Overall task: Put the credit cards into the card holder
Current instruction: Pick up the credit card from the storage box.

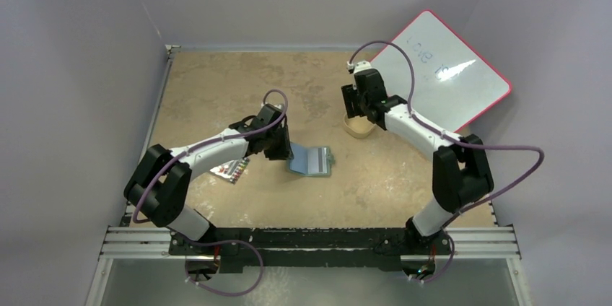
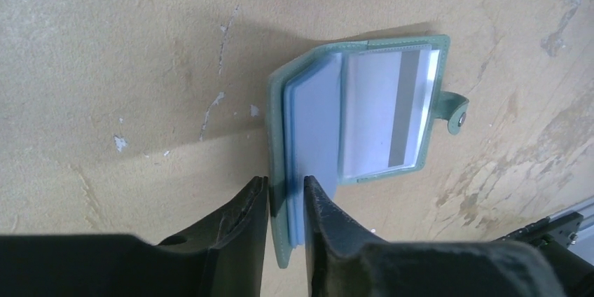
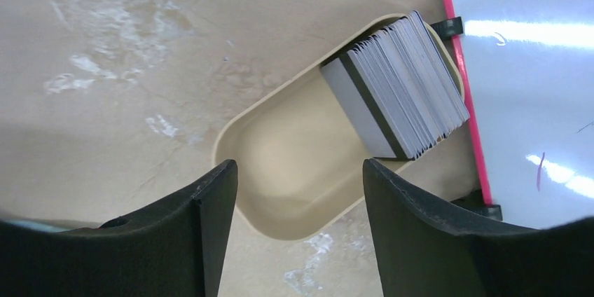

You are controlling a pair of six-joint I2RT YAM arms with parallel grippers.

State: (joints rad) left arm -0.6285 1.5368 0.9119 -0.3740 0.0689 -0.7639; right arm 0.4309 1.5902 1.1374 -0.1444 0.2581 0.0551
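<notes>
**Left tool (image 2: 284,185) astride the near flap of the open wallet (image 2: 357,115); right tool (image 3: 298,171) spread wide, holding nothing, above the tray (image 3: 280,143).**

I can't tell whether my left tool pinches the flap or only brackets it. Bare worktop (image 2: 140,66) lies open on both sides of it. Beyond my right tool's tips, the cards (image 3: 403,83) stand stacked at the tray's far end, right beside the whiteboard (image 3: 532,66) and its red edge.

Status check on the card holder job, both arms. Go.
Left pincer astride open card holder near flap, grip unclear. Right pincer open, empty, over tray holding stacked credit cards. Nothing between pincer and cards.
</notes>
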